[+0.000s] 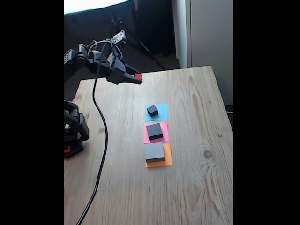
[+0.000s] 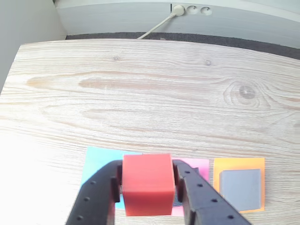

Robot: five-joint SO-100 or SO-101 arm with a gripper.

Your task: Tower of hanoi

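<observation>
The tiny red cube (image 2: 147, 190) sits clamped in the claw (image 1: 137, 78), held in the air above the tabletop (image 1: 197, 187). Below, in the fixed view, the small black cube (image 1: 152, 110) rests on blue paper (image 1: 162, 111), the medium black block (image 1: 154, 131) on pink (image 1: 164, 128), the large flat grey block (image 1: 154, 152) on orange (image 1: 168, 159).

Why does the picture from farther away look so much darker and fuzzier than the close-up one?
In the fixed view, a glaring bright strip at the top makes the camera darken everything else; the gripper and small black cube look soft, with black bars at both sides. In the wrist view, even daylight keeps the red cube and wood table sharp, though the table's near left corner washes out pale.
</observation>
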